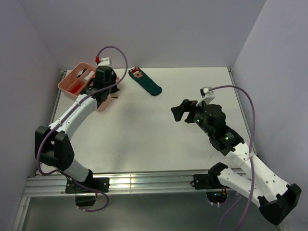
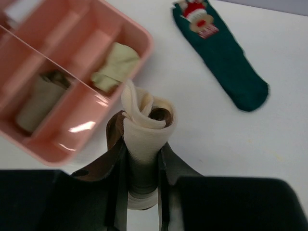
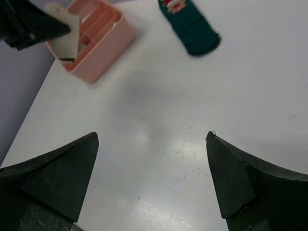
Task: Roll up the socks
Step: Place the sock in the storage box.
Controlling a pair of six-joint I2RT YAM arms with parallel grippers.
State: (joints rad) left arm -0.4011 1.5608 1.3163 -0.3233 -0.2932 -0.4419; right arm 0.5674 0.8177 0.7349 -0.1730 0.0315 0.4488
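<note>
Evidently the left claw (image 2: 143,159) pinches the rolled socks (image 2: 147,120), pink compartment tray (image 2: 139,38) just ahead-left for stowing, while the right claw (image 3: 152,137) gapes empty.

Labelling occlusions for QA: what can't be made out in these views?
Left wrist view: lower end of the rolled socks is hidden between the left gripper's fingers; the pink tray is cut off by the top and left edges, its contents unclear.
Top view: the left gripper largely covers the roll.
Right wrist view: the teal sock is cut off by the top edge.
</note>
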